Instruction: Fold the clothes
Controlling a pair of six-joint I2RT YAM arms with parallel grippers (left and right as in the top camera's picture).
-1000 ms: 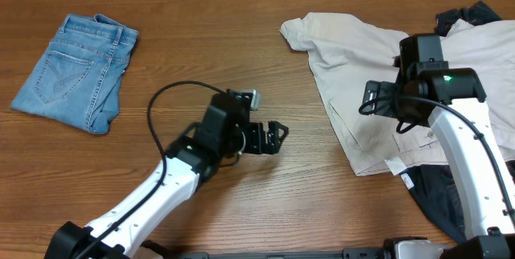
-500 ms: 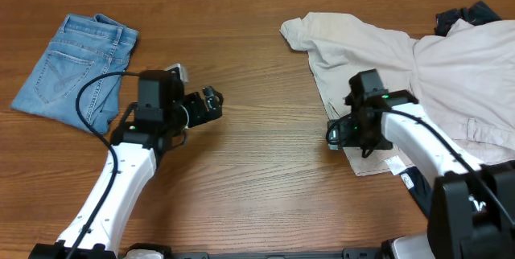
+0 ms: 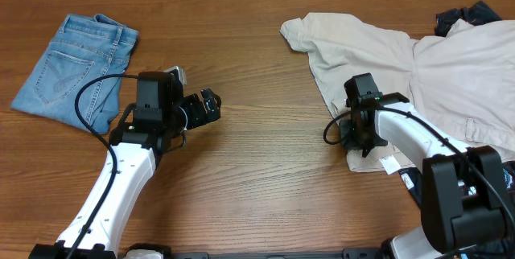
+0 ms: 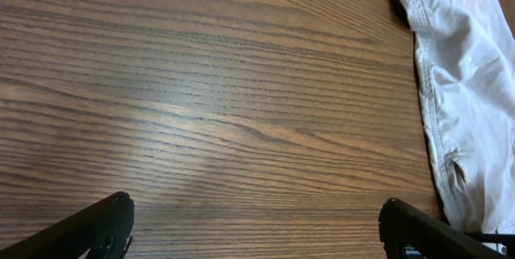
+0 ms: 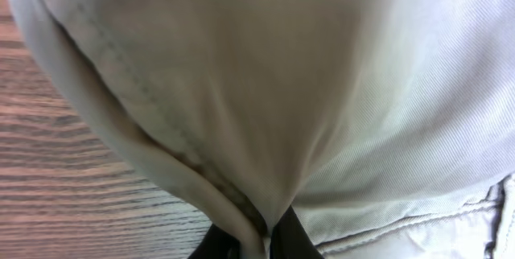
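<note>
The beige shorts (image 3: 418,66) lie spread out at the table's right, and they fill the right wrist view (image 5: 282,74). My right gripper (image 3: 352,134) sits at their lower left edge, shut on a pinched fold of the beige hem (image 5: 257,239). Folded light-blue denim shorts (image 3: 72,70) rest at the far left. The black jersey (image 3: 475,11) peeks out from under the beige shorts at the right. My left gripper (image 3: 211,104) hovers open over bare wood right of the denim, with nothing between its fingers (image 4: 105,223). The left wrist view catches the beige shorts' edge (image 4: 467,74).
A white tag (image 3: 392,165) sticks out at the beige shorts' lower edge. More dark fabric (image 3: 438,199) lies by the right arm's base. Bare wooden table (image 3: 265,162) spans the gap between the two arms.
The left arm swung from the table's middle to beside the denim shorts. The right gripper came down to the beige shorts' left edge and shut on the fabric.
</note>
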